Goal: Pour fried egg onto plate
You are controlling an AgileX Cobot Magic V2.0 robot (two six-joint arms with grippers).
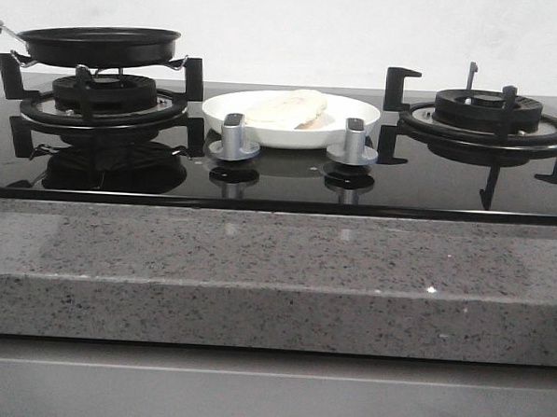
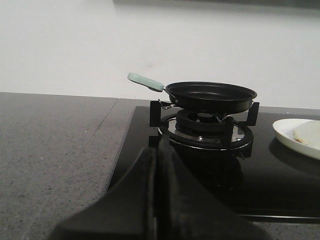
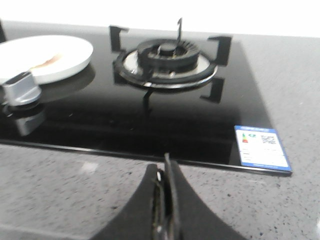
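The pale cream fried egg [image 1: 286,108] lies folded on the white plate [image 1: 354,110], which sits on the black glass hob between the two burners. A black frying pan [image 1: 98,46] with a mint-green handle [image 2: 145,82] rests on the left burner, and its inside looks bare. In the left wrist view my left gripper [image 2: 158,150] is shut on nothing, low over the hob's near left corner, well short of the pan. My right gripper [image 3: 165,167] is shut on nothing above the stone counter, in front of the right burner. Neither gripper shows in the front view.
Two silver knobs [image 1: 233,137] [image 1: 354,141] stand just in front of the plate. The right burner [image 1: 487,117] with its black pan supports carries nothing. A blue label [image 3: 261,146] is stuck on the hob's near right corner. Grey speckled counter [image 1: 275,274] borders the hob.
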